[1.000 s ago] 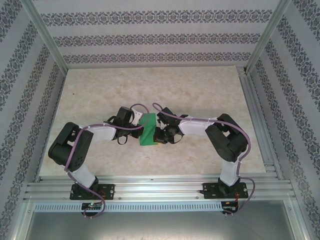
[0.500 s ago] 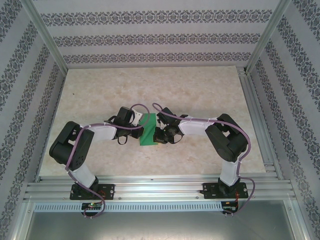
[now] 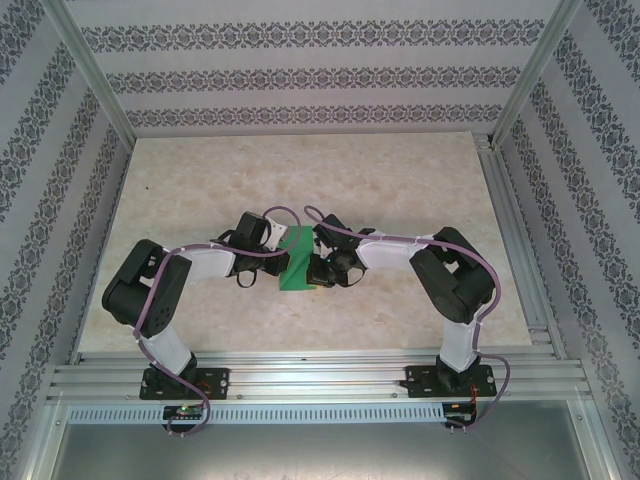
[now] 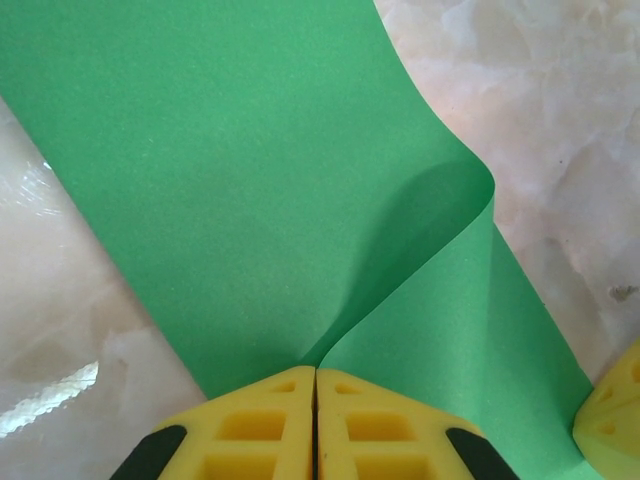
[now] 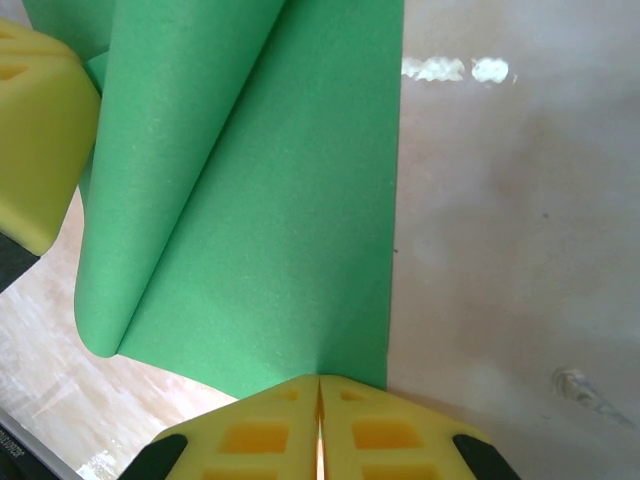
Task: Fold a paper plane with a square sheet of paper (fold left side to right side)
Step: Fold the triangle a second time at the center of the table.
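Note:
The square sheet of paper (image 3: pixel 298 262) is bright green and lies partly folded over at the middle of the table, between the two grippers. In the left wrist view the sheet (image 4: pixel 230 170) curls into a loose loop with no sharp crease. My left gripper (image 4: pixel 316 372) is shut on the sheet where its two layers meet. In the right wrist view my right gripper (image 5: pixel 320 378) is shut on the sheet (image 5: pixel 270 220) close to a straight edge. In the top view the left gripper (image 3: pixel 284 245) sits at the paper's far left side. The right gripper (image 3: pixel 316 268) sits at its near right side.
The pale marble-patterned table (image 3: pixel 300 170) is bare around the paper. Patterned walls and an aluminium frame (image 3: pixel 515 240) enclose it on three sides. A yellow fingertip of the other gripper shows at the edge of each wrist view, very close.
The left arm's elbow and shoulder have shifted slightly to the right. The paper and the right arm have stayed nearly still.

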